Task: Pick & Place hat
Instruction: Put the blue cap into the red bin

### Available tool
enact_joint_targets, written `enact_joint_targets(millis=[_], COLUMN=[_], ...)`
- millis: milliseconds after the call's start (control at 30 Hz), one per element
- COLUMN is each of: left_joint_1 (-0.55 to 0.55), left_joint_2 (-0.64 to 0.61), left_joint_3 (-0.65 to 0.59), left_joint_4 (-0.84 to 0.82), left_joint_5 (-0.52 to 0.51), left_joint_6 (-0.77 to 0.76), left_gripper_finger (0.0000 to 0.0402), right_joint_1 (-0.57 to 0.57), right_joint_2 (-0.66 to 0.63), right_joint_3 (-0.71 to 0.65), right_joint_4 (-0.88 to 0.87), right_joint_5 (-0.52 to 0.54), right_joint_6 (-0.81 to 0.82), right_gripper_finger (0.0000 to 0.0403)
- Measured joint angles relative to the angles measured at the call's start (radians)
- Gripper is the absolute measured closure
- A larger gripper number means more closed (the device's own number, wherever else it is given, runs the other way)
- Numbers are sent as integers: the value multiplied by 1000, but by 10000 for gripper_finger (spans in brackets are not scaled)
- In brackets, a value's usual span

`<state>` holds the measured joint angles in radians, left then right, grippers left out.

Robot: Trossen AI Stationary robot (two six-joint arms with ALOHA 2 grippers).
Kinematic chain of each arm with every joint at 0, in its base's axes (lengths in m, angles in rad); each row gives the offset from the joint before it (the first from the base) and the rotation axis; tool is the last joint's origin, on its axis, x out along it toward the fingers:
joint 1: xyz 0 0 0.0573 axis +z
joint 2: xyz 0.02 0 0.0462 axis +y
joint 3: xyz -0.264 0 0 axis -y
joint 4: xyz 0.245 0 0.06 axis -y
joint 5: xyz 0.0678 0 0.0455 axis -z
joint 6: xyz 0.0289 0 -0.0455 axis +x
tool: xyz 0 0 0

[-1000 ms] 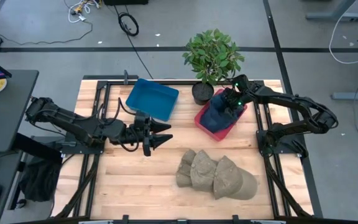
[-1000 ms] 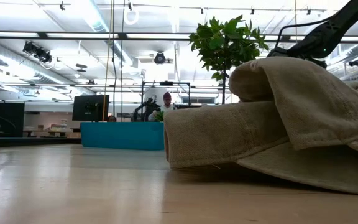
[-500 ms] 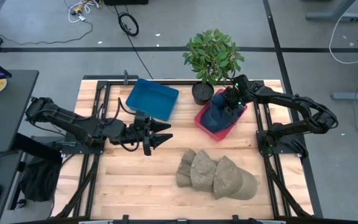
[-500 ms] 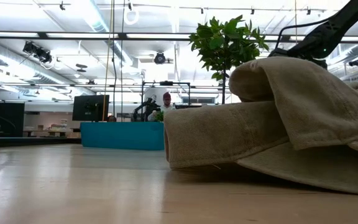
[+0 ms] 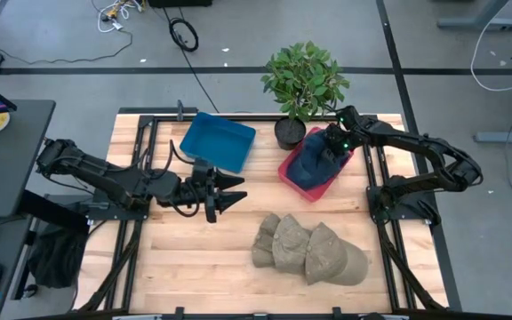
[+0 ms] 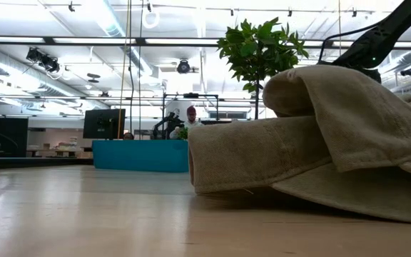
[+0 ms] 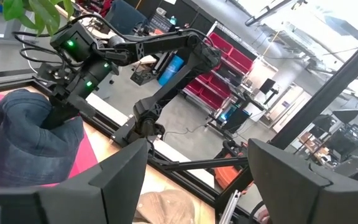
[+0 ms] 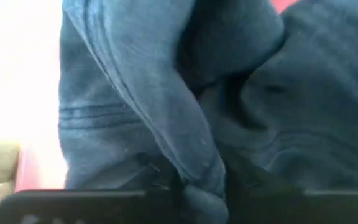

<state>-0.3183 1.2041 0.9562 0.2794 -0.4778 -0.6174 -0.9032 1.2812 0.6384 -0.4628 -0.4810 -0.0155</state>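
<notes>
Compared with the frame a second earlier, only the right gripper [image 5: 332, 149] differs: it sits slightly farther toward the right arm's own side above the blue hat [image 5: 314, 164], while the left arm and every object on the table remain where they were. Right gripper: poised over the blue hat, which lies directly beneath it inside the red tray [image 5: 292, 174]. In the right wrist view a ridge of blue cloth [image 8: 191, 143] runs down between the dark fingers [image 8: 73, 205], whose tips stay close about the fold; whether they pinch the cloth or have just eased off it cannot be told. The left wrist view shows the same gripper [image 7: 58, 115] bearing down on the top of the hat [image 7: 27, 143]. Potted plant [image 5: 305, 80]: just behind the right gripper, beside the tray. Left gripper [image 5: 229, 191]: fingers spread and holding nothing, hovering over bare wood well to the left of the tray, with the blue bin [image 5: 219, 140] just behind it. Tan hats [image 5: 309, 251]: an overlapping row lying in front of both grippers; they fill the near right of the low view [image 6: 312, 135]. Beyond the table, a person [image 6: 191, 114] appears far off in the room.
</notes>
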Motion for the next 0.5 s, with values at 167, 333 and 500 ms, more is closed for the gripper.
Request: enact_joint_targets(millis=[167, 333, 500], left_joint_1=[0, 0, 0], left_joint_2=[0, 0, 0], left_joint_3=[0, 0, 0], left_joint_4=[-1, -1, -1], left_joint_5=[0, 0, 0], left_joint_6=[0, 0, 0], left_gripper_finger=[120, 120, 120], right_joint_1=[-6, -6, -6], right_joint_2=[0, 0, -34], right_joint_3=[0, 0, 0], right_joint_4=[-35, -40, -49], right_joint_5=[-76, -96, -104], right_joint_6=[35, 63, 84], right_gripper_finger=[265, 207, 161])
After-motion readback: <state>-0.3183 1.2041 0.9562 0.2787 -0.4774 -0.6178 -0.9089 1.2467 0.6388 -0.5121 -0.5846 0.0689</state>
